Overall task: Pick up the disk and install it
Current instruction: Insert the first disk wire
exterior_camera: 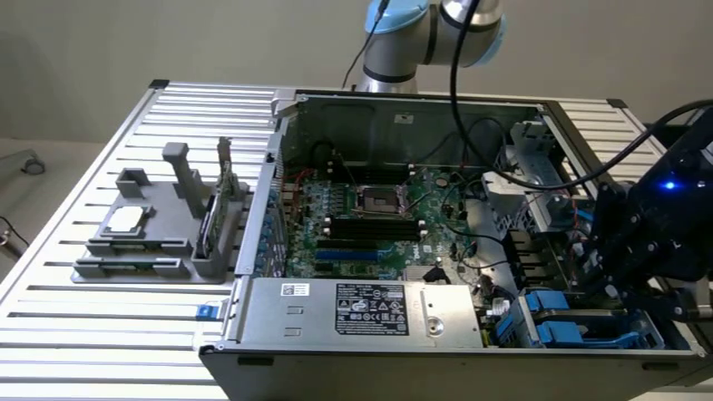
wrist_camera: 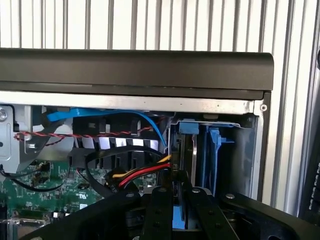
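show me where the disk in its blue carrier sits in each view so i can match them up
Exterior view: the disk is in the bay at the case's corner, toward the exterior view's lower right, just right of the grey power supply box.
Wrist view: the disk stands on edge in that bay, beside the red, yellow and black wires.
Shared landmark: the green motherboard.

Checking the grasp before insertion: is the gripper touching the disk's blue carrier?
Touching. In the wrist view the gripper presses on both sides of a thin part of the disk's blue carrier, pinched with no gap visible.
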`<state>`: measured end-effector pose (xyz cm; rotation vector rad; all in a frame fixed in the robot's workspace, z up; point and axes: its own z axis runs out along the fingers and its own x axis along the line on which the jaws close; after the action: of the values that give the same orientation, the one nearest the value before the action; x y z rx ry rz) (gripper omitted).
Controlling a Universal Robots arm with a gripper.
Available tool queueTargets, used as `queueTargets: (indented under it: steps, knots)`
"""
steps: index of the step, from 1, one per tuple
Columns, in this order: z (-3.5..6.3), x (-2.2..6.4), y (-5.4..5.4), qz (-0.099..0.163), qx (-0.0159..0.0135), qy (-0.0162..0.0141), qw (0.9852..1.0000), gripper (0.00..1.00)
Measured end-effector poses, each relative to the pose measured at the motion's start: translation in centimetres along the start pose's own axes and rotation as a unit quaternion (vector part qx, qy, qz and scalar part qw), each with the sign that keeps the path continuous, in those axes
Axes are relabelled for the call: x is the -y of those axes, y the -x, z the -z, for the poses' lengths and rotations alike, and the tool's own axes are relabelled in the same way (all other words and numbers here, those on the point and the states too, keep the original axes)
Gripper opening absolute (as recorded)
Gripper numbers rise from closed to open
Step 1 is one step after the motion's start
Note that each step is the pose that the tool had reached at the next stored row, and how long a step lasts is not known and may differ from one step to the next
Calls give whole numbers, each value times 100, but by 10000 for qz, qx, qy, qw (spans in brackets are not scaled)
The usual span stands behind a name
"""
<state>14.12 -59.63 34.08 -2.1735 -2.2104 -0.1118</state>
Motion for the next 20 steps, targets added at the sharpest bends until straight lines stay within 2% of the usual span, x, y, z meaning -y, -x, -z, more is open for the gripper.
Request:
queueTargets:
  steps: [6,13,20]
  knots:
    - [0,0,-3,-165,60,-22,9998,17]
    - [-8,-6,-72,-202,152,-57,9997,17]
    - [-16,-64,-94,-290,233,-71,9993,17]
